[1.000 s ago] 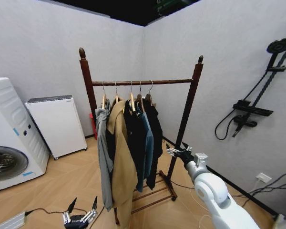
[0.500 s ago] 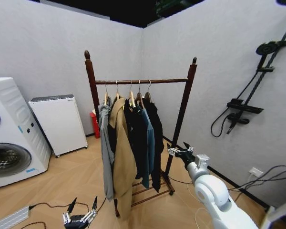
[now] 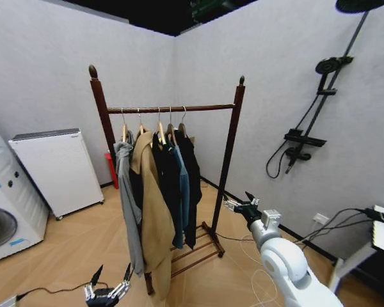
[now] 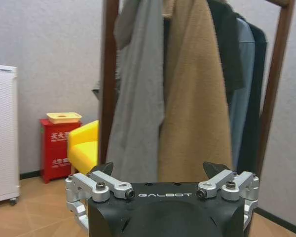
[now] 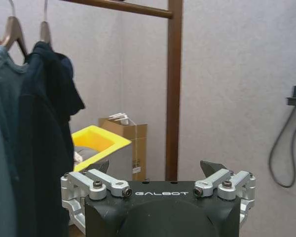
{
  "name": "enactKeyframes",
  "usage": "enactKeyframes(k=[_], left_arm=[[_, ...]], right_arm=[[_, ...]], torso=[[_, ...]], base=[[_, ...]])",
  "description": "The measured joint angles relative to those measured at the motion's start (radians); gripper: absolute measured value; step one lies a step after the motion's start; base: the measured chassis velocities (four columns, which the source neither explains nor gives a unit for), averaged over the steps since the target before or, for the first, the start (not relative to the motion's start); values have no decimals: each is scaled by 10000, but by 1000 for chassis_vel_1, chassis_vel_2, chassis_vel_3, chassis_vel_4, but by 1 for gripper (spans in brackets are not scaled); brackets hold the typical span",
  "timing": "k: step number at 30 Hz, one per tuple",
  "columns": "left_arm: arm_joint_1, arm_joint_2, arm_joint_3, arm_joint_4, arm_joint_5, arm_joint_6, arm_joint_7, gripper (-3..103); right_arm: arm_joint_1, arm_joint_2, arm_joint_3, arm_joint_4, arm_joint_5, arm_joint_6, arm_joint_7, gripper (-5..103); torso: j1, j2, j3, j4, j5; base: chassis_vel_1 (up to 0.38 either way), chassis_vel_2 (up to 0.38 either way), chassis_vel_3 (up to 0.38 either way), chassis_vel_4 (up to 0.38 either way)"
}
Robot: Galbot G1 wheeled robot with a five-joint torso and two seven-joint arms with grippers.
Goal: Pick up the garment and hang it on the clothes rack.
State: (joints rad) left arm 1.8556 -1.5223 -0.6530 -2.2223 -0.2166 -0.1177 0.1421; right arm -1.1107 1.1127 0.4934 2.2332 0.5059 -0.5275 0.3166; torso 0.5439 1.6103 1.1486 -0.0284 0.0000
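The clothes rack (image 3: 228,150) of dark red-brown wood stands in the room's corner, with several garments on hangers along its bar. The garment (image 3: 193,182), long and black, hangs at the right end of the row, beside a blue jacket (image 3: 182,192), with a tan coat (image 3: 152,211) further left. The right wrist view has the garment (image 5: 44,148) near a rack post (image 5: 173,89). My right gripper (image 3: 237,201) is open and empty, right of that post at about waist height. My left gripper (image 3: 112,274) hangs open low in front of the tan coat (image 4: 195,98).
A washing machine (image 3: 0,211) and a white cabinet (image 3: 54,169) stand along the left wall. A shower fixture (image 3: 301,144) hangs on the right wall, with cables (image 3: 342,224) below it. A red box (image 4: 61,143), a yellow bin (image 4: 84,150) and a cardboard box (image 5: 123,136) sit behind the rack.
The whole head picture has slid left, so the camera has turned right; the washing machine is now mostly out of frame. Both grippers keep their places in the picture and stay open.
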Motion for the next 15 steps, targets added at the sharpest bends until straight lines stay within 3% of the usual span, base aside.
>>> enactKeyframes(k=[15], left_arm=[[0,-1,1,0,0,0,1,100]], right_arm=[[58,49,21,-106,-51,120,-99,100]], torso=[[-5,3,-2,2,-2]], base=[[-52,-194,-183,-52]])
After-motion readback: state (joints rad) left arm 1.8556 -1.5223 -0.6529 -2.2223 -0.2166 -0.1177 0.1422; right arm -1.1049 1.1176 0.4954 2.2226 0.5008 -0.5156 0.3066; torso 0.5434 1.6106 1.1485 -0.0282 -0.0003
